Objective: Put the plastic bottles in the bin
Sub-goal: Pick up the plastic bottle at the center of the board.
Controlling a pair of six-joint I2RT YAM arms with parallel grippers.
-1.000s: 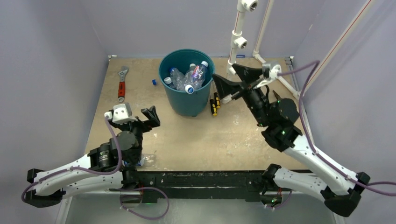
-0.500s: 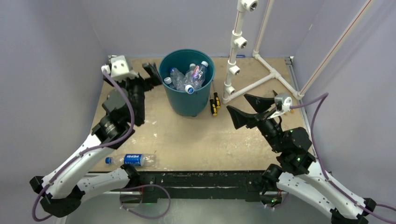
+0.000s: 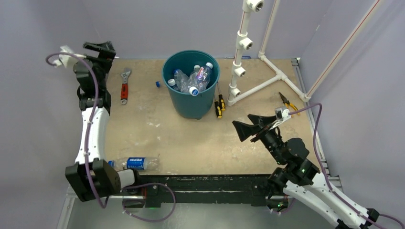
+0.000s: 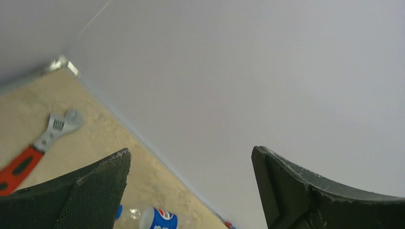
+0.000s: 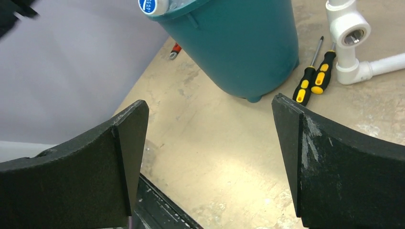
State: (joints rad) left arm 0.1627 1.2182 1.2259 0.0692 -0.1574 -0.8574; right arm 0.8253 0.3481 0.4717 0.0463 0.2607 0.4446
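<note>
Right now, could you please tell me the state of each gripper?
Left gripper: open, holding nothing.
Right gripper: open, holding nothing.

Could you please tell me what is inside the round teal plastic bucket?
The round teal plastic bucket holds a pile of clear plastic bottles with blue and white caps. Anything beneath the top bottles and the bucket's floor are covered.

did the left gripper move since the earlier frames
Yes. The left gripper swung leftward away from the bin, crossing over the wrench, and is now up at the far-left corner.
</note>
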